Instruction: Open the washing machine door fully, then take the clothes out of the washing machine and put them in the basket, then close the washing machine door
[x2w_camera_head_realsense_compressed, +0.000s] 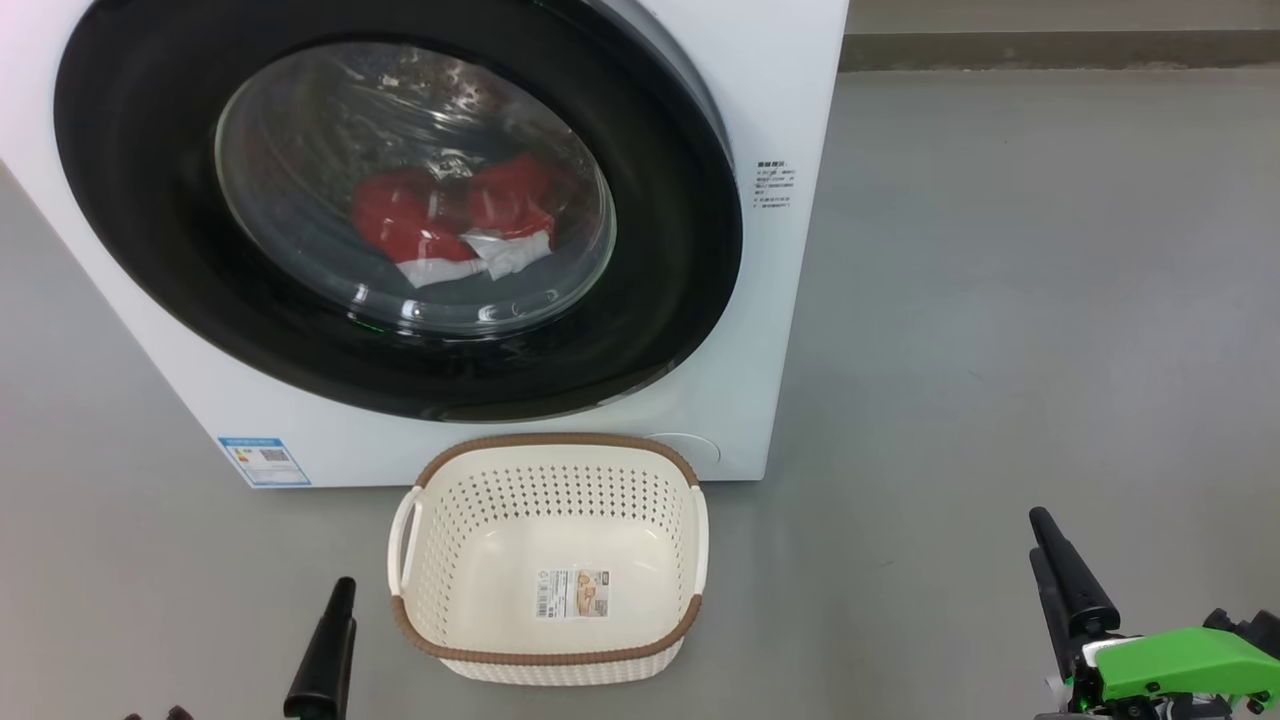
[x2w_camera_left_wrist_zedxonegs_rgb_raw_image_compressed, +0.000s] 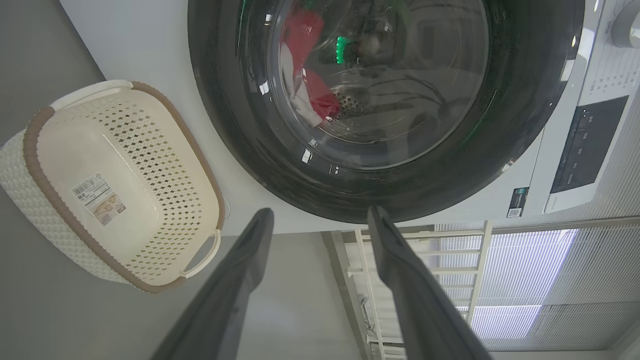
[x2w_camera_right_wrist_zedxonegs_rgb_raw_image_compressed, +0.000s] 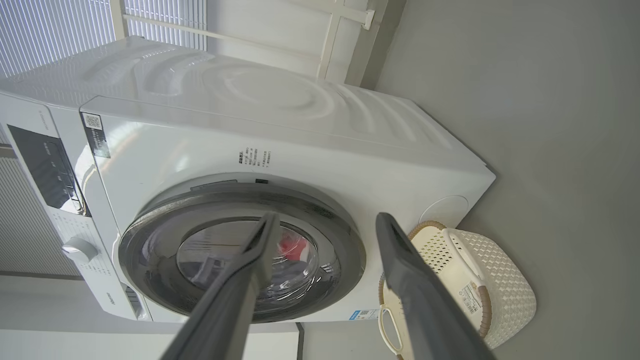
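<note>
**Fig.** A front-loading washing machine (x2w_camera_head_realsense_compressed: 790, 80) is shown with its door (x2w_camera_head_realsense_compressed: 130, 200) slightly ajar. The clothes (x2w_camera_head_realsense_compressed: 450, 215) are seen through the glass bowl (x2w_camera_head_realsense_compressed: 300, 120) as a red and white heap low in the drum (x2w_camera_left_wrist_zedxonegs_rgb_raw_image_compressed: 350, 102). The basket (x2w_camera_head_realsense_compressed: 555, 440) stands empty on the floor (x2w_camera_head_realsense_compressed: 1000, 300) just in front of the machine, below the door. Both grippers are held back from the machine. The left gripper (x2w_camera_left_wrist_zedxonegs_rgb_raw_image_compressed: 320, 212) and the right gripper (x2w_camera_right_wrist_zedxonegs_rgb_raw_image_compressed: 326, 217) are each shown with fingers spread wide and nothing between them.

*Handling, as judged.*
- **Door:** It is taken to be rigid, hinged and glossy, so its black rim is likely to slip under smooth fingers. A hold is best sought at the paler recess in the rim beside the small printed label (x2w_camera_head_realsense_compressed: 775, 185), where an edge may be hooked and pulled. The glass bowl is not to be pressed.
- **Clothes:** These are expected to be light, limp and prone to trailing. A bunched fold near the middle of the heap is to be pinched deeply.
- **Basket:** It is judged light and may be shoved aside if knocked.
</note>
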